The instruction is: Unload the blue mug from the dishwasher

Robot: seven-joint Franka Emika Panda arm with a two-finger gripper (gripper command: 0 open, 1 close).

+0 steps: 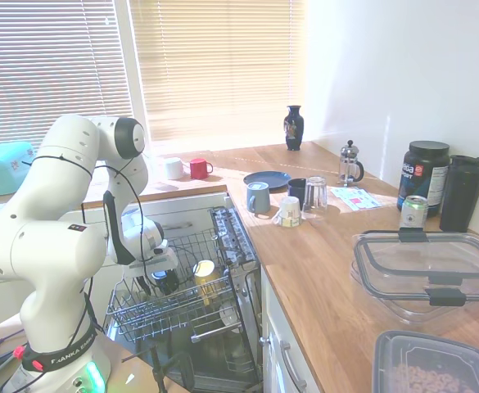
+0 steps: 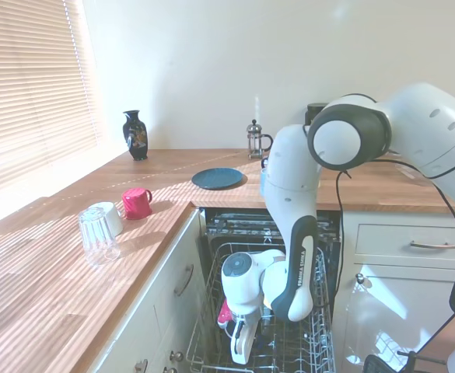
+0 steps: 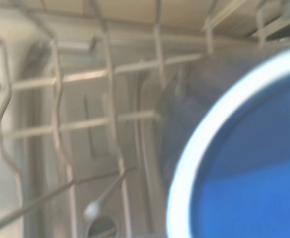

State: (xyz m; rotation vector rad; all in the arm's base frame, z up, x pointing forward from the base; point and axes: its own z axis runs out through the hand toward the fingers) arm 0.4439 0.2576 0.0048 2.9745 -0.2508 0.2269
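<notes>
The blue mug (image 1: 166,283) is a dark shape in the silver wire rack (image 1: 192,316) of the open dishwasher (image 1: 232,239). My gripper (image 1: 161,274) reaches down into the rack right at the mug. In the wrist view the mug (image 3: 254,168) fills the picture's right side from very close, its mouth toward the camera, with a pale rim and a blue inside. From the other side the gripper (image 2: 243,351) points down into the rack (image 2: 320,342), and the mug is hidden behind it. The gripper is open, not closed on the mug.
A cream-yellow cup (image 1: 204,273) sits in the rack beside the mug. On the counter stand a grey-blue mug (image 1: 258,197), a dark mug (image 1: 296,190), a glass (image 1: 315,195), a blue plate (image 1: 266,178), a French press (image 1: 350,164) and a vase (image 1: 294,127).
</notes>
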